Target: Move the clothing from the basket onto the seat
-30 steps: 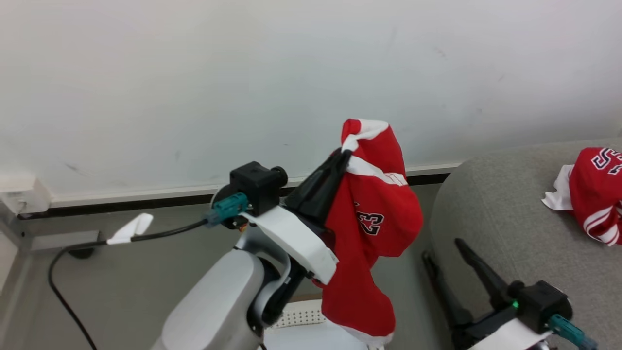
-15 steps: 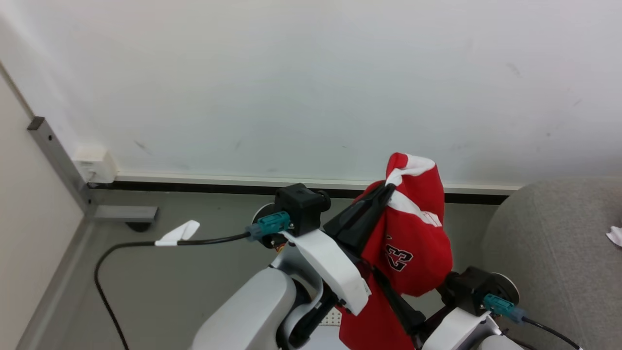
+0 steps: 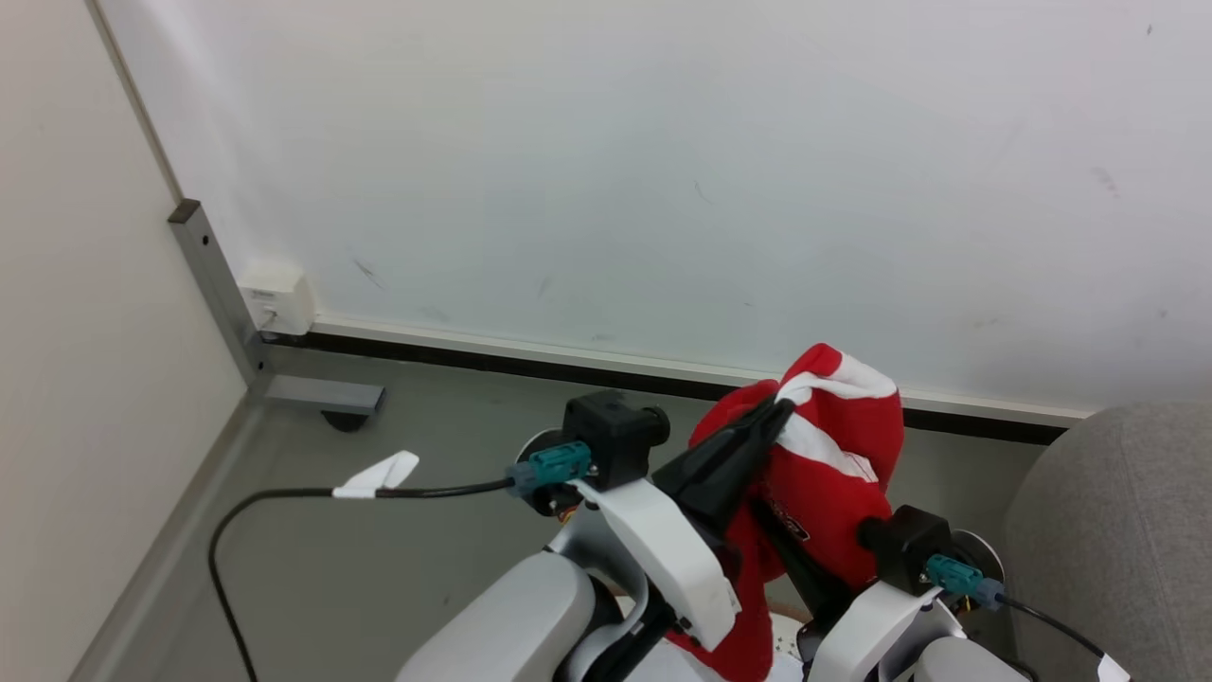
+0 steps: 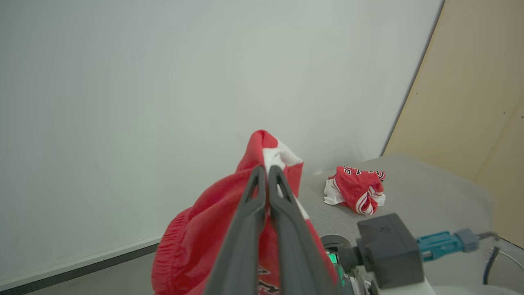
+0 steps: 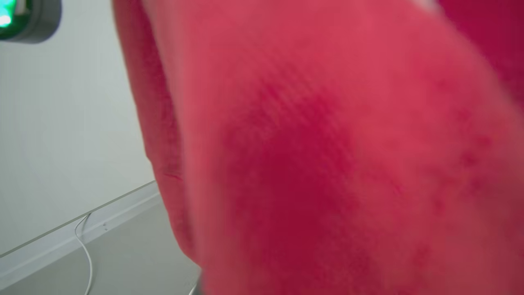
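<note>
While we looked down from the head, our left gripper (image 3: 778, 409) stood raised in front of the wall (image 3: 606, 170), its two fingers pressed together on a fold of a red garment (image 3: 838, 455) near its white-striped top. From that pinch the garment hung down beside the left wrist and between both arms, clear of the floor (image 3: 398, 568), with a bit of black-and-white print showing on its side. From the left wrist we saw the fingers meeting at their tips, with red and white cloth bunched around and above them. Our right gripper (image 3: 797, 566) reached up and leftward from the lower right, its dark fingers running against the hanging cloth. Their tips were hidden in it, so we could not tell whether they were apart or together. From the right wrist we saw blurred red cloth close to the lens, with wall and floor at the left. A sliver of the basket (image 3: 784, 647), white with small holes, showed below the cloth between the arms. The seat (image 3: 1117, 530) lay at the right edge, beside the right arm and apart from the held garment. On it, seen from the left wrist, a second garment (image 4: 356, 191) lay crumpled near the wall. A black cable (image 3: 284, 494) with a white tag ran across the floor to the left wrist.
</note>
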